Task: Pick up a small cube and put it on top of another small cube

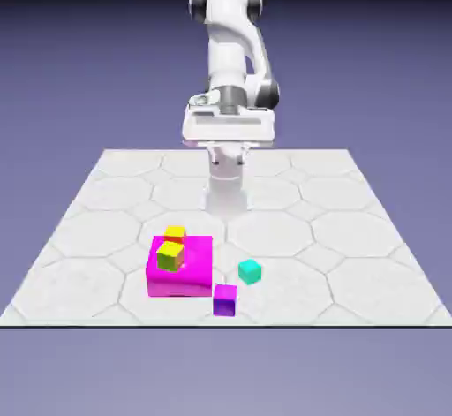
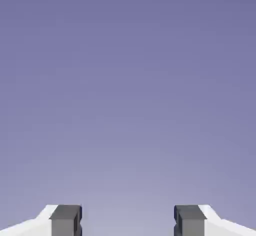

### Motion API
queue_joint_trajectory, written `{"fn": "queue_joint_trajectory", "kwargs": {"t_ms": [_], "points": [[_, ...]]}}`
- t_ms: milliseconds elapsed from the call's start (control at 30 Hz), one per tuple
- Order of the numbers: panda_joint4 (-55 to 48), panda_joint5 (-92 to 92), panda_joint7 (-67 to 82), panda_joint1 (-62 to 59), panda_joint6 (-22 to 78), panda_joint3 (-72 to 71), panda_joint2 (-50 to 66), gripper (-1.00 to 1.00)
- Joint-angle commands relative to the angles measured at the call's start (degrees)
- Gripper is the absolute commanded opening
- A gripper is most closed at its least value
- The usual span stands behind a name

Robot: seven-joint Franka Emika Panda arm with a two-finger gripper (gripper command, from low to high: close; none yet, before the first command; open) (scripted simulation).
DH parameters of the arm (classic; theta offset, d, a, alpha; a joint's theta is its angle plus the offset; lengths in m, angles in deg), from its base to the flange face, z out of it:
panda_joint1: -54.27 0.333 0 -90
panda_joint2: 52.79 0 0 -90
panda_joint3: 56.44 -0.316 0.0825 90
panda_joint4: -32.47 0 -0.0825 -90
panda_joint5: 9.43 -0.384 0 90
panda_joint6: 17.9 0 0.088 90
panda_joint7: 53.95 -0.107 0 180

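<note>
Wide apart and holding nothing, the grey-tipped two-finger gripper (image 2: 128,221) spans the hand view's bottom edge. Nearest in the exterior view, the small plain purple cube (image 1: 225,300) sits at lower centre, on the pale tabletop (image 1: 282,304). Farther back, at lower left, the small yellow-topped, red-sided cube (image 1: 175,234) shows behind the big magenta block (image 1: 180,283). Judging by this, nothing is done: grasp, lift and stacking all remain.
</note>
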Motion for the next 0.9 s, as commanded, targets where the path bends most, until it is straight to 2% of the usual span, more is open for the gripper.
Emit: {"fn": "queue_joint_trajectory", "kwargs": {"t_ms": [0, 767, 867], "points": [[-1.1, 1.1, 1.9, 1.2, 1.3, 0.9, 2.1, 0.00], [-26.6, 26.2, 45.0, 28.0, 30.7, 21.0, 49.8, 0.00], [-27.4, 27.0, 45.7, 28.1, 29.5, 21.5, 53.1, 0.00]]}}
